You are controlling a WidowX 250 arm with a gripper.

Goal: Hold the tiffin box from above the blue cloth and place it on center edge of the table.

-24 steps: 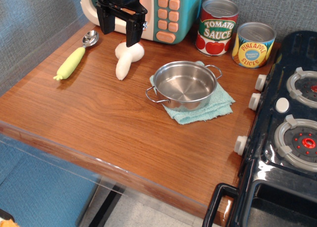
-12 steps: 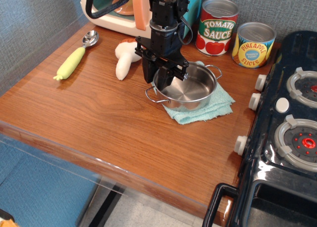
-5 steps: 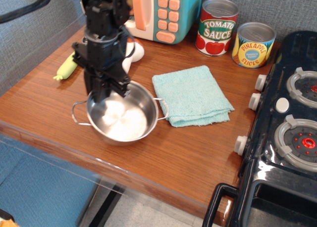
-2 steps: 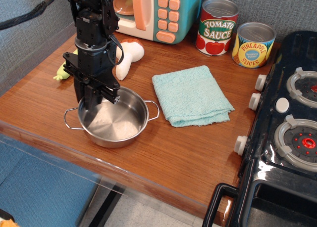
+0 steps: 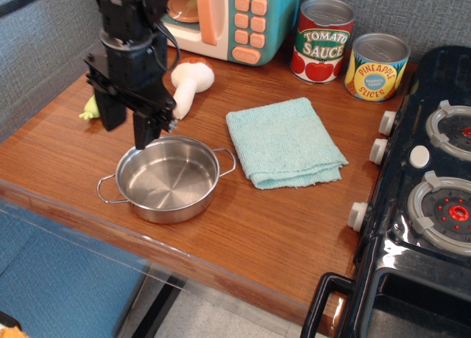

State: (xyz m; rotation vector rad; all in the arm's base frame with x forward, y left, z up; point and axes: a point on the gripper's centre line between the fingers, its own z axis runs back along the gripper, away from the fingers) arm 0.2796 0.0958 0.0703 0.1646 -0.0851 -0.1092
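The tiffin box (image 5: pixel 166 179), a shallow shiny steel pot with two wire handles, sits on the brown table (image 5: pixel 243 227) close to its front edge, left of the blue cloth (image 5: pixel 283 141). The cloth lies bare and flat in the middle of the table. My gripper (image 5: pixel 129 132) is open and empty, hanging just above the pot's back left rim, with nothing between its black fingers.
A white toy mushroom (image 5: pixel 188 82) and a yellow-handled spoon (image 5: pixel 91 107) lie behind the gripper. A toy microwave (image 5: pixel 228 14) stands at the back. Tomato sauce (image 5: pixel 325 40) and pineapple (image 5: pixel 377 67) cans stand back right. A black toy stove (image 5: pixel 427 183) fills the right side.
The gripper carried the pot off the cloth to the front left, set it down near the table edge, let go of the rim and rose clear.
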